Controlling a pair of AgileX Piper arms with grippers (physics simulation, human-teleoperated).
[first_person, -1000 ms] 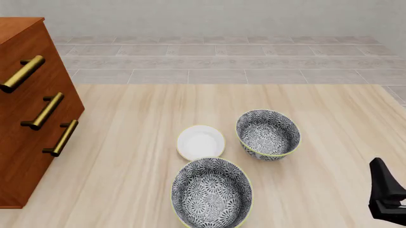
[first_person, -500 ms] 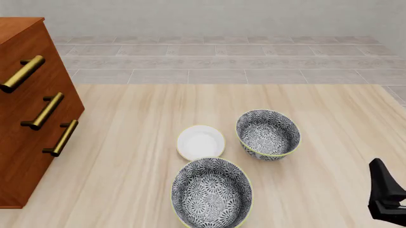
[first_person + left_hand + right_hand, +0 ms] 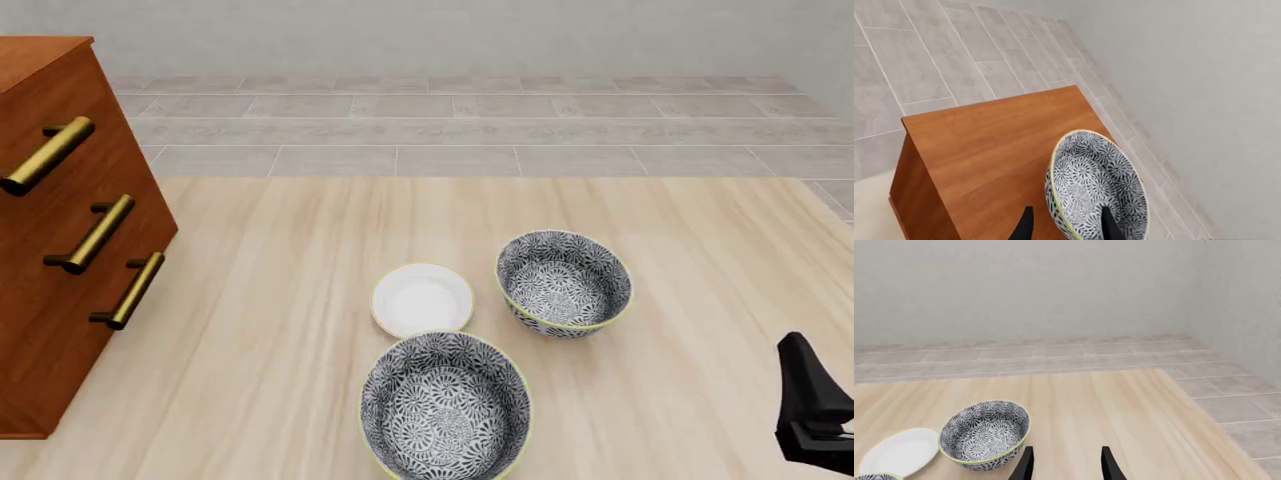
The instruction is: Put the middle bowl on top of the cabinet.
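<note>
In the left wrist view the middle bowl (image 3: 1097,192), patterned dark grey and white with a pale green rim, is over the top of the reddish-brown cabinet (image 3: 987,150) and looks to rest on it. My left gripper (image 3: 1067,227) is open, one finger outside the bowl's wall and one inside, with the rim between them. The front view shows the cabinet (image 3: 67,230) at the left with three brass handles; a corner of its top shows, but the middle bowl and the left gripper lie outside that view. At the front right, my right gripper (image 3: 1066,465) is open and holds nothing.
On the table stand two more patterned bowls, one near the front (image 3: 445,408) and one farther right (image 3: 563,283), with a small white dish (image 3: 422,299) between them. The right arm (image 3: 814,420) sits at the table's front right corner. Grey floor tiles lie beyond.
</note>
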